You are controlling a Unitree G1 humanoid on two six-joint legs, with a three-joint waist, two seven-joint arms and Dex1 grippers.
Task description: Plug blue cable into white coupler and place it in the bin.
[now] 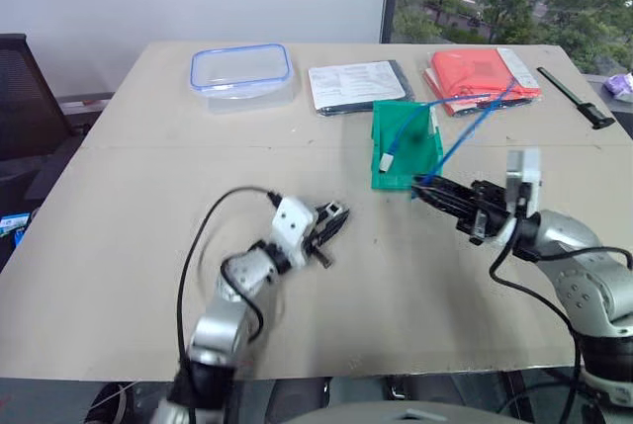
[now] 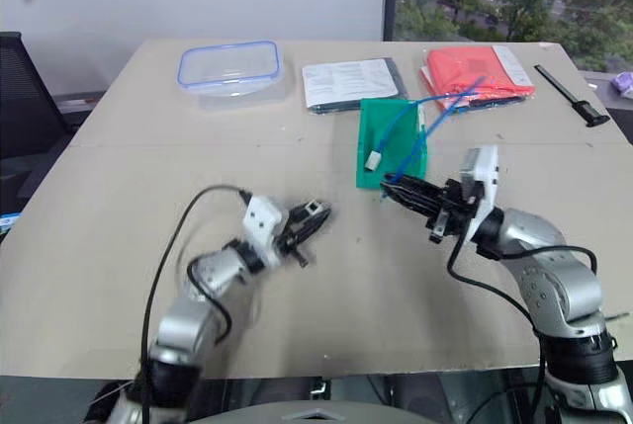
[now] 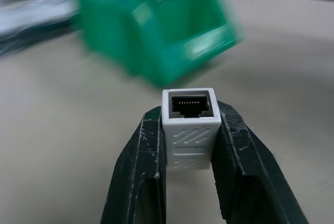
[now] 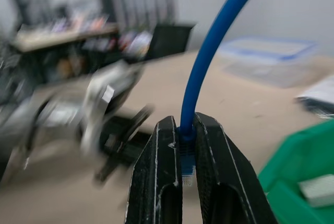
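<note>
Tabletop (image 1: 119, 246): a plain beige surface, rectangular, with a faint seam running across it at mid-depth. A pale wall stands behind the far edge, and a window at the far right looks out on green trees. A dark chair (image 1: 22, 88) sits off the left side of the tabletop.

Items along the far edge, left to right: a clear food box (image 1: 241, 74) with a blue-rimmed lid, a printed sheet (image 1: 356, 85) lying on a dark folder, a red packet (image 1: 482, 76), and a black tool (image 1: 577, 98) lying flat near the right corner.

The bin (image 1: 404, 145), green, stands right of centre with a white block resting inside it.

Left end effector (image 3: 190, 156): closed on the white coupler (image 3: 189, 127), one black finger pressed against each flank. The coupler's dark socket faces up and back toward the wrist camera. This end effector is held above the tabletop, left of centre.

Right end effector (image 4: 188, 182): closed on the blue cable (image 4: 214, 57), clamped just behind the plug, whose clear tip sits between the fingers. From the grip the cable rises and arcs back over the bin toward the red packet. This end effector is just beside the bin's near right corner, pointing toward the left one.

Cable and coupler are apart, not joined.
</note>
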